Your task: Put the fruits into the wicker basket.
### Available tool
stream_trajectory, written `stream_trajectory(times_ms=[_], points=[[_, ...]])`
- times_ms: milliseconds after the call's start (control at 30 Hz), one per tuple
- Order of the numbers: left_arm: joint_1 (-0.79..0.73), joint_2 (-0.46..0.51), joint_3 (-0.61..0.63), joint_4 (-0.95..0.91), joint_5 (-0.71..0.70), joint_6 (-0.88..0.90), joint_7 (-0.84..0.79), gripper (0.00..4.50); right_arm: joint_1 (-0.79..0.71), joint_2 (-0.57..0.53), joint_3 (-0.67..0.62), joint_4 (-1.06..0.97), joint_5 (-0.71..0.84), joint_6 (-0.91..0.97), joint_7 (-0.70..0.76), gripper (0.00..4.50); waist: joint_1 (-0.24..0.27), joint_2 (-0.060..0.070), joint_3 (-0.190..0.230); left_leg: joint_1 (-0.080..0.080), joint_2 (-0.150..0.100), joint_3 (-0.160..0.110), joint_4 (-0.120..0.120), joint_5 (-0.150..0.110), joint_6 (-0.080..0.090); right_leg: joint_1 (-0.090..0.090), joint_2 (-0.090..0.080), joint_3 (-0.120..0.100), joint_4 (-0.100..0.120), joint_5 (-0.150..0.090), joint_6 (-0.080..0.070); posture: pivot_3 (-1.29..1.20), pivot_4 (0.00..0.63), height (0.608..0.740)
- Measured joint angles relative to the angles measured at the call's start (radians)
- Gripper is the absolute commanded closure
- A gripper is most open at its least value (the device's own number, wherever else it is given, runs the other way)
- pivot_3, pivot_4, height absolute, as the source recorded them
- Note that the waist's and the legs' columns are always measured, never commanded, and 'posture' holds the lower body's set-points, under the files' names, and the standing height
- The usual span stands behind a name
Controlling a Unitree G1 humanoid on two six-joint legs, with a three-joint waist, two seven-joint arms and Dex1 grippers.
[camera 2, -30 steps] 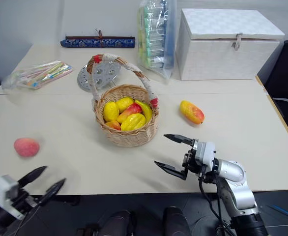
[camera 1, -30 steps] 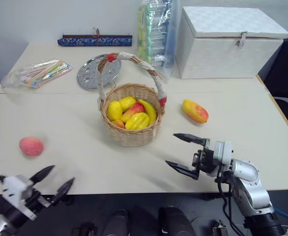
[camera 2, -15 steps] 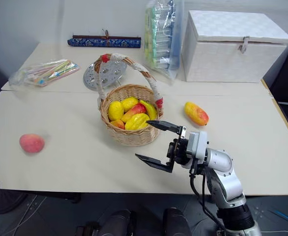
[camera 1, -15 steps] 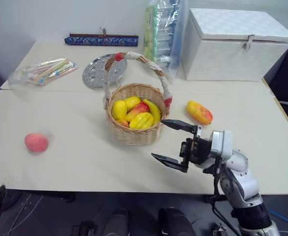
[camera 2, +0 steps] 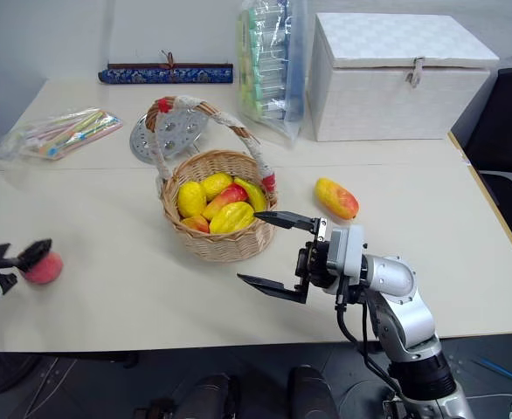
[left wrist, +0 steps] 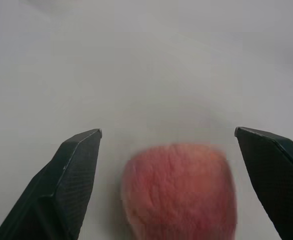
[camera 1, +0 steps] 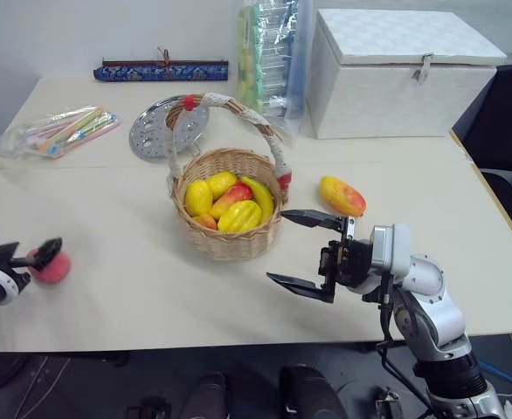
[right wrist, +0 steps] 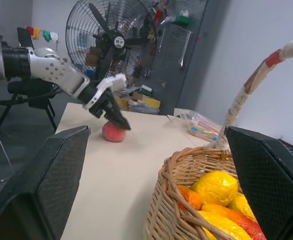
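Since a second ago, the left end effector (camera 1: 31, 255) has reached out to the peach (left wrist: 179, 190), fingers spread wide on either side of it, not clenched. No readable writing anywhere. On the worktop (camera 1: 134, 288), the wicker basket (camera 1: 228, 214) holds yellow fruit; the right end effector (camera 1: 304, 251) hovers released beside it. The mango (camera 1: 342, 195) lies right of the basket.

Bright, even overhead light; soft shadows — the peach (left wrist: 179, 190) close-up is blurred.
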Motion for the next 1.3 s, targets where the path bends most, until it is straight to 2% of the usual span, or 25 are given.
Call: stream_trajectory(times_ms=[100,133,167,267,400,467,533,633,767,800,933,1100,1200,1300], points=[[-0.026,0.008,-0.016,0.042,0.028,0.037,-0.035,0.91,0.005,-0.001,-0.004,0.000,-0.003,0.000,-0.010,0.00,0.008,0.000,0.000,0.000,0.000,0.000,0.001,0.000,0.000,0.000,-0.001,0.000,0.000,0.000,0.000,0.00,0.150,0.740],[-0.032,0.008,-0.018,0.048,0.032,0.039,-0.047,0.97,0.008,-0.001,-0.006,0.000,-0.004,0.000,-0.014,0.00,0.008,0.000,0.000,0.000,0.000,0.000,0.001,0.000,0.000,0.000,-0.001,0.000,-0.001,0.000,0.000,0.00,0.150,0.740],[-0.039,0.007,-0.019,0.049,0.034,0.038,-0.062,1.40,0.013,-0.001,-0.008,0.000,-0.004,0.000,-0.019,0.00,0.008,-0.001,0.000,0.000,0.000,0.000,0.001,-0.001,-0.001,0.000,-0.001,0.000,-0.001,0.000,0.000,0.00,0.150,0.740],[-0.064,-0.007,-0.011,0.038,0.021,0.001,-0.172,1.93,0.025,-0.003,-0.016,0.000,-0.020,-0.005,-0.032,0.00,0.013,-0.001,0.000,0.000,0.000,0.000,0.002,-0.001,-0.001,0.000,-0.002,0.000,-0.001,0.000,0.000,0.00,0.150,0.740],[-0.076,0.007,-0.015,-0.131,-0.060,-0.009,-0.385,1.97,0.045,-0.038,-0.059,0.003,-0.042,-0.012,-0.042,0.00,0.012,-0.001,0.000,0.000,0.000,-0.001,0.001,-0.001,-0.002,0.000,-0.002,0.000,-0.002,0.000,-0.001,0.00,0.150,0.740],[-0.110,0.065,-0.087,-0.274,-0.077,-0.033,-0.516,1.97,0.063,-0.050,-0.088,0.024,-0.054,-0.031,-0.045,0.00,0.014,0.000,0.000,0.000,0.000,-0.002,0.001,-0.001,-0.002,0.001,-0.002,0.000,-0.003,0.000,-0.001,0.00,0.150,0.740],[-0.222,0.068,-0.185,-0.364,-0.077,-0.058,-0.578,1.97,0.079,-0.057,-0.119,0.065,-0.065,-0.048,-0.048,0.00,0.017,0.003,0.001,0.000,-0.001,-0.001,0.002,-0.001,-0.001,0.002,-0.003,0.001,-0.003,0.000,-0.001,0.00,0.150,0.740],[-0.446,-0.035,-0.340,-0.382,-0.042,-0.074,-0.550,1.97,0.100,-0.059,-0.146,0.127,-0.094,-0.089,-0.055,0.00,0.024,0.005,0.001,0.001,-0.001,-0.001,0.003,0.001,-0.002,0.001,0.000,0.000,0.000,0.000,0.000,0.00,0.150,0.740],[-0.619,-0.147,-0.466,-0.323,-0.001,-0.005,-0.464,1.97,0.117,-0.052,-0.160,0.184,-0.127,-0.145,-0.064,0.00,0.011,0.004,0.001,0.000,0.000,0.001,0.003,0.004,-0.003,0.000,0.002,0.001,0.003,0.001,0.000,0.00,0.150,0.740],[-0.644,-0.163,-0.495,-0.301,0.022,0.008,-0.444,1.26,0.124,-0.048,-0.160,0.196,-0.133,-0.160,-0.067,0.00,0.009,0.004,0.001,0.001,-0.001,0.001,0.003,0.004,-0.003,0.000,0.002,0.001,0.006,0.001,0.000,0.00,0.150,0.740],[-0.659,-0.185,-0.553,-0.231,0.103,0.013,-0.420,0.03,0.154,-0.031,-0.169,0.252,-0.161,-0.210,-0.098,0.00,0.007,0.003,0.002,0.000,0.000,0.001,0.003,0.004,-0.003,-0.001,0.003,0.002,0.007,0.001,0.001,0.00,0.150,0.740],[-0.629,-0.213,-0.515,-0.270,0.082,-0.068,-0.504,0.01,0.155,-0.066,-0.244,0.329,-0.169,-0.241,-0.135,0.00,0.018,0.003,0.002,-0.001,-0.001,0.001,0.006,0.004,-0.003,0.000,0.002,0.002,0.006,0.001,0.001,0.00,0.150,0.740],[-0.557,-0.146,-0.384,-0.352,0.005,-0.098,-0.590,0.01,0.106,-0.171,-0.324,0.406,-0.143,-0.172,-0.134,0.00,0.013,0.003,0.003,-0.001,0.000,0.001,0.006,0.004,-0.003,0.000,0.002,0.002,0.002,0.001,0.001,0.00,0.150,0.740],[-0.538,-0.068,-0.270,-0.376,-0.045,-0.079,-0.621,0.01,-0.026,-0.266,-0.352,0.477,-0.128,-0.067,-0.122,0.00,0.004,0.004,0.003,0.002,0.000,0.001,0.005,0.006,-0.004,0.001,0.002,0.002,0.003,0.001,0.000,0.00,0.150,0.740]])
